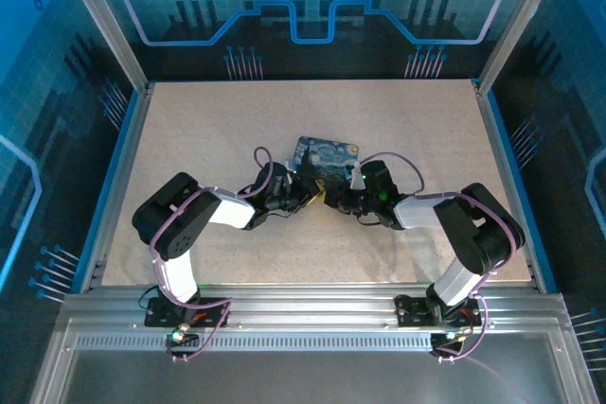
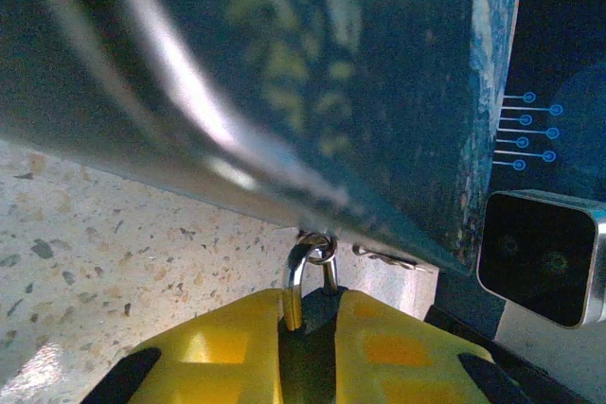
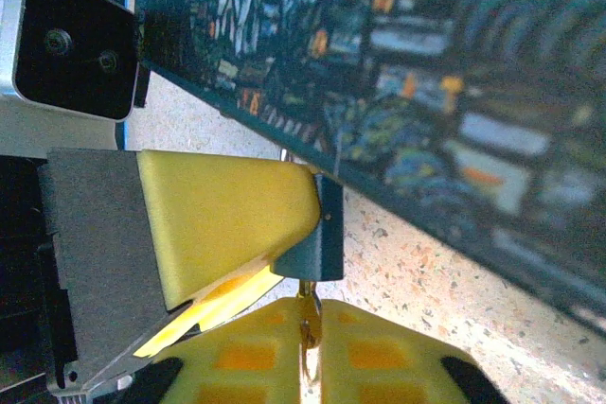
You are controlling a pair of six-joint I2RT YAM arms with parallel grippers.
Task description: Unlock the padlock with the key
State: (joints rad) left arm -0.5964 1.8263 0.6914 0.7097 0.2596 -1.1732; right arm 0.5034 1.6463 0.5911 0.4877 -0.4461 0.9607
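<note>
Item: padlock [image 2: 294, 283], shackle hooked through a small ring [image 2: 320, 250] on the near edge of the blue painted tin [image 1: 328, 152], mid-desk [image 1: 208, 130], well apart from every edge. Left end effector [image 2: 310, 307]: clenched on the padlock body, shackle protruding past the fingertips. Right end effector [image 3: 305, 333]: grasping the key [image 3: 304, 292], tip at the lock's underside, seemingly touching. Handling note: clamp the body firm, line the key straight with the keyway, seat fully, then twist gently; a skewed entry would likely jam or bend it.
</note>
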